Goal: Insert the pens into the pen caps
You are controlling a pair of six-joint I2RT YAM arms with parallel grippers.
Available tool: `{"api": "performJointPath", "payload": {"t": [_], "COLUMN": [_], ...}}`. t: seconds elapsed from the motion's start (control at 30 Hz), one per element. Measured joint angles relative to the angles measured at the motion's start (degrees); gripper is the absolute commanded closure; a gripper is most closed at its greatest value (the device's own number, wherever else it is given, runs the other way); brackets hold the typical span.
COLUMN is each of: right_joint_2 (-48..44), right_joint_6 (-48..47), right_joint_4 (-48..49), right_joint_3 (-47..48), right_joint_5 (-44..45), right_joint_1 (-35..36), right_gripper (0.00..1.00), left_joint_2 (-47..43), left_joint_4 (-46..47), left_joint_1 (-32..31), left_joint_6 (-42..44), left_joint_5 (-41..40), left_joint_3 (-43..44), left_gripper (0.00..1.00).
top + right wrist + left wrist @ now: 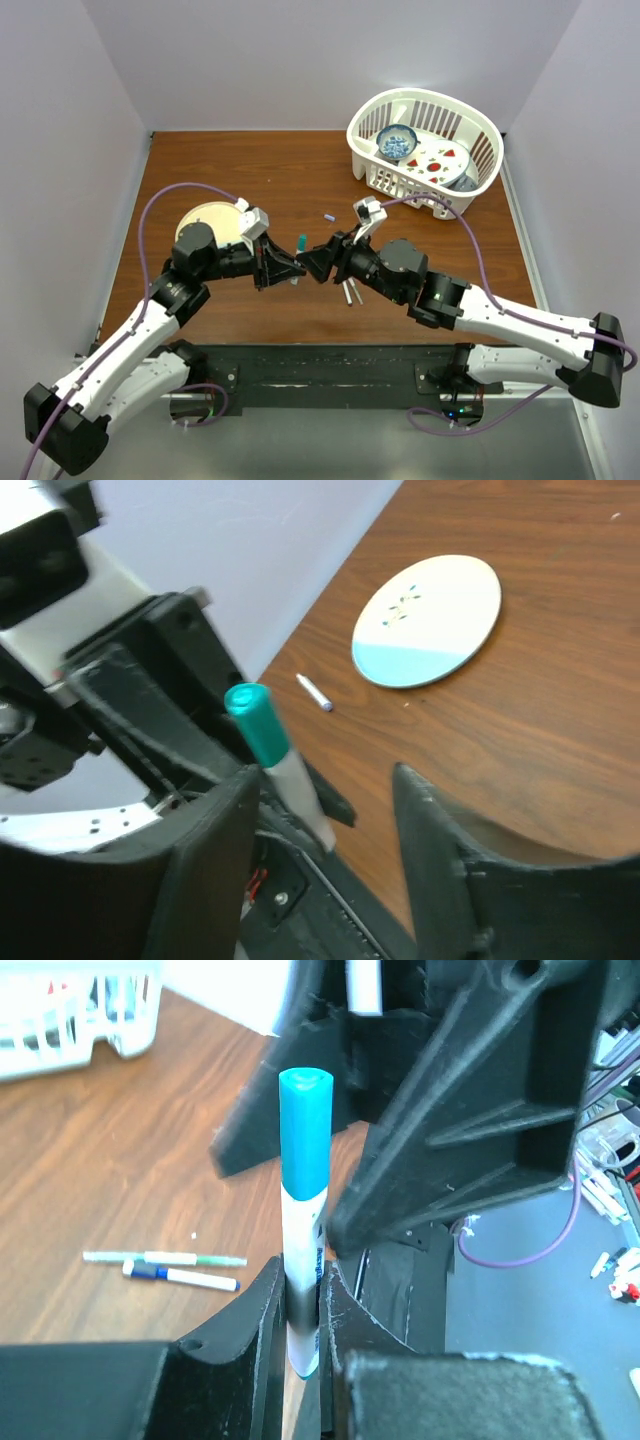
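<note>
A white pen [302, 1222] stands upright with a teal pen cap [304, 1130] on its top end. My left gripper [302, 1270] is shut on its lower barrel. In the right wrist view the same capped pen [300, 792] is just beyond the fingertips of my right gripper [325, 775], whose jaws stand wide apart. From above, both grippers meet tip to tip at mid-table, left [290, 270] and right [316, 262], with the teal cap [301, 241] poking up between them. Two more pens [180, 1268] lie on the wood, and a lavender pen cap [328, 216] lies behind the grippers.
A round plate [213, 222] lies by the left arm. A white basket [478, 128] holding dishes stands at the back right. The loose pens [350, 292] lie just under the right wrist. White walls close in the table on three sides.
</note>
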Motion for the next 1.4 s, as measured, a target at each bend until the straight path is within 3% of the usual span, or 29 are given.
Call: {"api": "performJointPath", "payload": {"t": [0.23, 0.47, 0.63, 0.9, 1.0, 1.23, 1.4], "right_joint_2": [-1.57, -12.98, -20.09, -21.70, -21.84, -21.86, -22.03], "right_joint_6": [-3.23, -3.21, -2.86, -2.78, -2.75, -2.71, -2.64], "right_joint_4": [-4.28, -9.70, -14.95, -21.57, -22.75, -23.17, -23.30], "right_joint_3": [6.12, 0.74, -5.25, -5.40, -5.42, -6.62, -6.69], "right_joint_5": [2.05, 4.66, 8.72, 12.17, 12.94, 12.90, 12.92], "right_joint_1": [-0.15, -0.15, -0.17, -0.17, -0.15, -0.15, -0.17], "right_gripper": [0.15, 0.13, 0.12, 0.12, 0.12, 0.12, 0.12], "left_joint_2": [-2.64, -1.55, 8.87, 25.90, 29.46, 35.76, 39.54], "left_joint_4": [1.36, 2.51, 5.95, 11.23, 13.05, 17.18, 18.10], "left_joint_1": [0.20, 0.22, 0.20, -4.22, -6.38, -7.96, -8.41], "left_joint_6": [0.02, -4.07, -10.03, -21.35, -24.37, -30.14, -32.15], "left_joint_5": [-1.20, -10.21, -16.76, -26.45, -28.70, -31.17, -31.98], "left_joint_3": [0.00, -1.97, -4.63, -8.07, -8.07, -8.09, -8.07], "left_gripper": [1.00, 1.00, 1.00, 0.95, 0.87, 0.82, 0.72]}}
